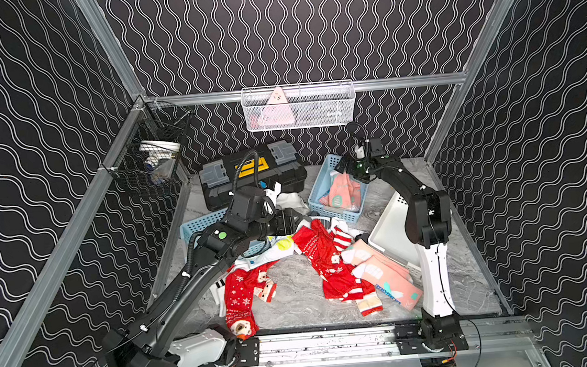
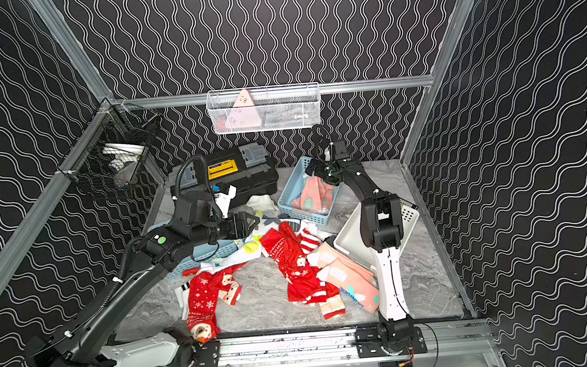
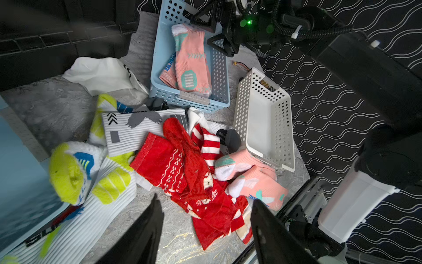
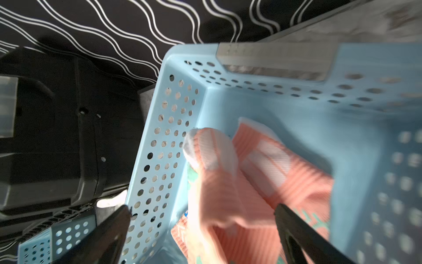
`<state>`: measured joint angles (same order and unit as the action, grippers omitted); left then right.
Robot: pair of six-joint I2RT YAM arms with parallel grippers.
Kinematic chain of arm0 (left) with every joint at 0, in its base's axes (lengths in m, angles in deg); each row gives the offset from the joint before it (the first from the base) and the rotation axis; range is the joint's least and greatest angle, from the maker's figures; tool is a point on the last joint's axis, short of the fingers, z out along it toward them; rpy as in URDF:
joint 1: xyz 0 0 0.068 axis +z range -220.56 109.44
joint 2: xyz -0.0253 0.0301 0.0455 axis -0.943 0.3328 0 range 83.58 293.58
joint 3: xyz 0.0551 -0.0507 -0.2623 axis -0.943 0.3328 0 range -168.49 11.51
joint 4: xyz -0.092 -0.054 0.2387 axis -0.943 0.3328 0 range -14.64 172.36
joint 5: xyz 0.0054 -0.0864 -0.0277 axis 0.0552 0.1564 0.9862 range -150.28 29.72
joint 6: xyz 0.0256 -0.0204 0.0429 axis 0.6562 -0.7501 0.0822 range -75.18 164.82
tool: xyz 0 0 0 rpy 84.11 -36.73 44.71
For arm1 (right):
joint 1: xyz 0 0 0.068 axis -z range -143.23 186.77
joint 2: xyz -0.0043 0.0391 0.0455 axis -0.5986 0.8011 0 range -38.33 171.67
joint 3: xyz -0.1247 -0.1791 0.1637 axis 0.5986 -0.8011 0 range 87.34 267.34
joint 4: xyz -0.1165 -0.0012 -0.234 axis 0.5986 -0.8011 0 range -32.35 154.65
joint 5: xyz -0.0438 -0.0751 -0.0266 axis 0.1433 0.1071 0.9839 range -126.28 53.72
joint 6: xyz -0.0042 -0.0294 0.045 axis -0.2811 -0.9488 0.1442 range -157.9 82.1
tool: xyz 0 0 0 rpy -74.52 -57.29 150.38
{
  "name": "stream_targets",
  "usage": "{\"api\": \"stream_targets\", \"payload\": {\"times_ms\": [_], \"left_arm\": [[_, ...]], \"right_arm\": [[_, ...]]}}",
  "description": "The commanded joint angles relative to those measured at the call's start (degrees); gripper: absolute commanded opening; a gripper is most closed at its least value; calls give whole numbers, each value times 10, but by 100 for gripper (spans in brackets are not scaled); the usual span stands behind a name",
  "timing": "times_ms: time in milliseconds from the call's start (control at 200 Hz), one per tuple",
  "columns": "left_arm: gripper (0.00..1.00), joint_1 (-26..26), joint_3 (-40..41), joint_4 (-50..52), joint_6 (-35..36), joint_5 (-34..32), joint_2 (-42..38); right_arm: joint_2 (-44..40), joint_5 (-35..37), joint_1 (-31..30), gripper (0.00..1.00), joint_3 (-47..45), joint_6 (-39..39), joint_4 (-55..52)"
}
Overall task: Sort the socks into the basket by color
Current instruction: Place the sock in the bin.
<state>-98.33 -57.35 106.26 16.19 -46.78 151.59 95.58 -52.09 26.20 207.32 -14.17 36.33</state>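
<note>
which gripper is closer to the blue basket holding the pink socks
Right. The right gripper hangs open directly over that blue basket, above the pink socks. The left gripper, also open, is over the sock pile in front of the basket, outside it.

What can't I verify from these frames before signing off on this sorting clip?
- Blue basket: contents hidden by the left arm in both top views.
- Pink socks: motion-blurred in the right wrist view; patterns unreadable.
- White mesh wall basket: contents veiled by mesh, too small.
</note>
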Motion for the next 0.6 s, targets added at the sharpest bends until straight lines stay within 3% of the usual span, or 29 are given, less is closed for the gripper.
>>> {"api": "stream_targets", "payload": {"times_ms": [0, 210, 595], "left_arm": [[66, 1, 3, 2, -4, -6, 0], [67, 1, 12, -1, -5, -13, -4], [72, 3, 37, -3, -10, -28, -8]], "right_arm": [[-20, 47, -3, 100, -4, -19, -36], [-69, 78, -7, 100, -51, -24, -50], [-229, 109, -21, 100, -215, -18, -63]]}}
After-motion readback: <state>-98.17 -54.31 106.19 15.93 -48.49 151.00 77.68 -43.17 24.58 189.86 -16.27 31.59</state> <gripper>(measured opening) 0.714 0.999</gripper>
